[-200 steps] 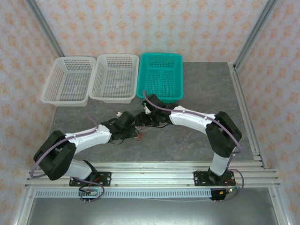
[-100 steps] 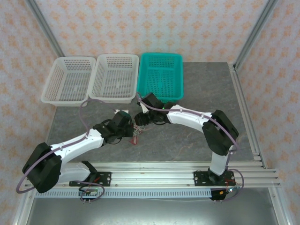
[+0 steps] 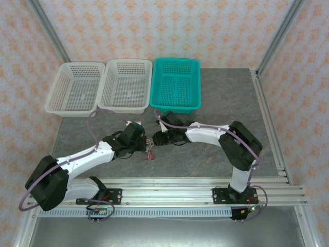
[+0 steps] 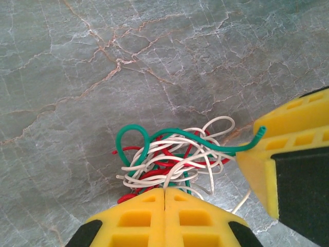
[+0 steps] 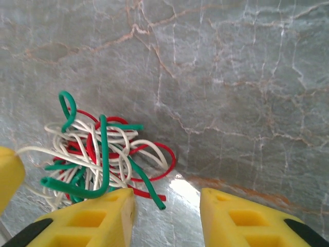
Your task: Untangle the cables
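Note:
The cables (image 3: 150,151) are a small knot of red, white and green wires lying on the grey stone table between the two grippers. In the left wrist view the cables (image 4: 169,159) sit right at the tips of my left gripper (image 4: 164,190), which is shut with a white wire running into its seam. My left gripper (image 3: 144,145) is at the knot's left side. My right gripper (image 3: 156,140) is just right of the knot. It stands open (image 5: 167,198), its left finger (image 5: 97,218) against the cables (image 5: 92,154), with a green wire end between the fingers.
Two white baskets (image 3: 77,65) (image 3: 128,62) and a teal basket (image 3: 177,60) stand in a row at the back of the table. The right gripper's yellow finger (image 4: 288,149) is close beside the knot in the left wrist view. Bare table lies to the right.
The left arm lifted its gripper a little. The right gripper swung down and toward the near side, closing in on the knot.

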Tool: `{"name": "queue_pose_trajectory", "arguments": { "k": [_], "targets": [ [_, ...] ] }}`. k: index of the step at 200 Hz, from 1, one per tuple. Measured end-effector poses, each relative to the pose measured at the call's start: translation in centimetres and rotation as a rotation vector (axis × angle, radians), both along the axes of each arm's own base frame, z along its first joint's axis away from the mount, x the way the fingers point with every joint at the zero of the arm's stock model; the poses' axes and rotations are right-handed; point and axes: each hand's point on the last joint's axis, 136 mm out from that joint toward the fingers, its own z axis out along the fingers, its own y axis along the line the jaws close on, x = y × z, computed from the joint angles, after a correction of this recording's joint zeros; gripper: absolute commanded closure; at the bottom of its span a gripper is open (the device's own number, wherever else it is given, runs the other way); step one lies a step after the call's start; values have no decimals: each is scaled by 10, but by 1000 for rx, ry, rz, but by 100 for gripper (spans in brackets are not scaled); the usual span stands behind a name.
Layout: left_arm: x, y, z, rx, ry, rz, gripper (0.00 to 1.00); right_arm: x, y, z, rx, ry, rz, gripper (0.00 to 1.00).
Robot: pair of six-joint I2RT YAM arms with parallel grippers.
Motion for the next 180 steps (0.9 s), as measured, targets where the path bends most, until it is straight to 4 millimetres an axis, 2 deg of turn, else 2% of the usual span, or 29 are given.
{"name": "queue_pose_trajectory", "arguments": {
  "k": [32,49,127,152,180],
  "targets": [
    [0,0,0,1,1,0,100,5,7,10,45,0,-3,48],
    [0,0,-1,2,3,0,100,7,15,20,83,-3,3,46],
    [0,0,-4,9,8,-4,100,19,38,53,187,-33,19,63],
    [0,0,-4,10,9,-4,100,25,45,48,185,-29,18,75],
    [0,1,-5,15,8,0,100,26,45,34,165,-1,5,73]
  ]
}}
